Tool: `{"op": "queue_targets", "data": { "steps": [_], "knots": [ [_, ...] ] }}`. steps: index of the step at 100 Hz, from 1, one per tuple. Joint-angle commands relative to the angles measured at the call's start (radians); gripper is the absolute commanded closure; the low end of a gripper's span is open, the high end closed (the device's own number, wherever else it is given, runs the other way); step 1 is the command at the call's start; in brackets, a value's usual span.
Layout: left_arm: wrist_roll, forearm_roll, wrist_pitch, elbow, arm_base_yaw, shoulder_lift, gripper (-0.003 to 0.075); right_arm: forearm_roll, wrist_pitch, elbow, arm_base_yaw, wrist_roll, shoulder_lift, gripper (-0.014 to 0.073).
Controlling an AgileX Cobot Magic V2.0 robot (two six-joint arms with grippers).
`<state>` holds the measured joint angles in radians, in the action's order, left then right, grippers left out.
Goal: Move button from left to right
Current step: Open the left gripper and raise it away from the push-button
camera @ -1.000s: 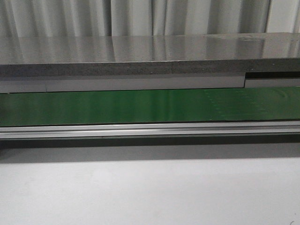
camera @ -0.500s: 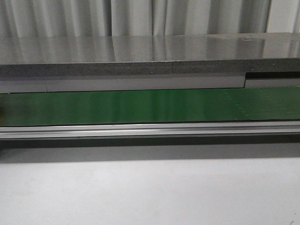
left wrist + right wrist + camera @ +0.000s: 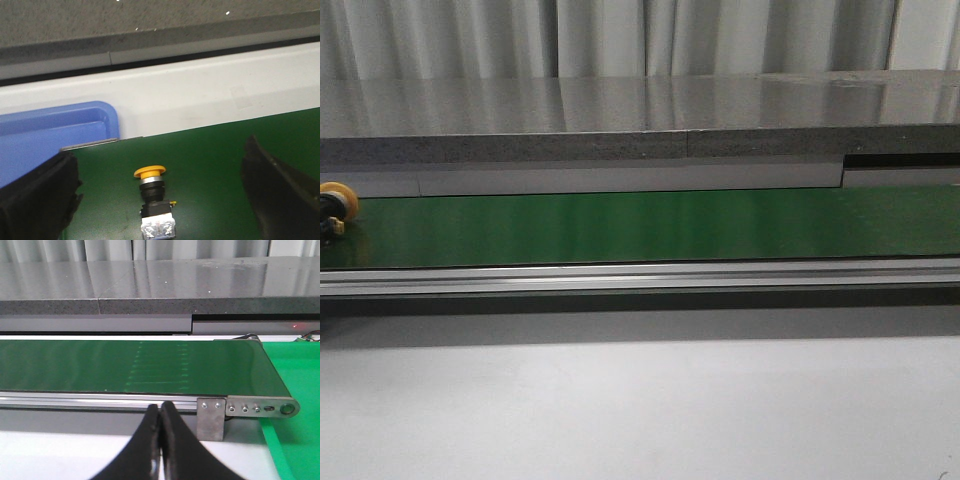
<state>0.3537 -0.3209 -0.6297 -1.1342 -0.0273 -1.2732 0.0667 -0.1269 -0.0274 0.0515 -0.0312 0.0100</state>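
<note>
The button point(image 3: 152, 197), with a yellow-orange mushroom cap on a black body and a clear base, lies on its side on the green belt point(image 3: 215, 150). In the front view it shows at the belt's far left edge point(image 3: 334, 207). My left gripper point(image 3: 160, 200) is open above the belt, its black fingers point(image 3: 37, 195) wide apart on either side of the button, not touching it. My right gripper point(image 3: 160, 412) is shut and empty, in front of the belt's near rail point(image 3: 100, 400).
A blue tray point(image 3: 50, 135) sits beyond the belt's left end. A bright green mat point(image 3: 295, 390) lies past the belt's right end. A grey ledge point(image 3: 640, 120) runs behind the belt, and a pale tabletop point(image 3: 640, 410) lies in front.
The button has come into the front view at the belt's far left edge; it was absent in the earlier frames. Faint marks on the belt's right part have gone out of view.
</note>
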Motion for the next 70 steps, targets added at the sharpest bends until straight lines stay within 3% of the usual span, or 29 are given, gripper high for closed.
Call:
{"op": "queue_targets", "data": {
  "steps": [1, 43, 70],
  "knots": [
    [0.007, -0.027, 0.154, 0.071, 0.039, 0.126, 0.0093, -0.008, 0.087, 0.017, -0.006, 0.0, 0.018, 0.066],
    [0.007, -0.027, 0.459, 0.572, 0.067, 0.629, 0.0093, -0.008, 0.087, 0.017, -0.006, 0.0, 0.018, 0.066],
    [0.007, -0.048, 0.465, 0.754, 0.067, 0.939, 0.0093, -0.008, 0.087, 0.017, -0.006, 0.0, 0.018, 0.066]
  ]
}}
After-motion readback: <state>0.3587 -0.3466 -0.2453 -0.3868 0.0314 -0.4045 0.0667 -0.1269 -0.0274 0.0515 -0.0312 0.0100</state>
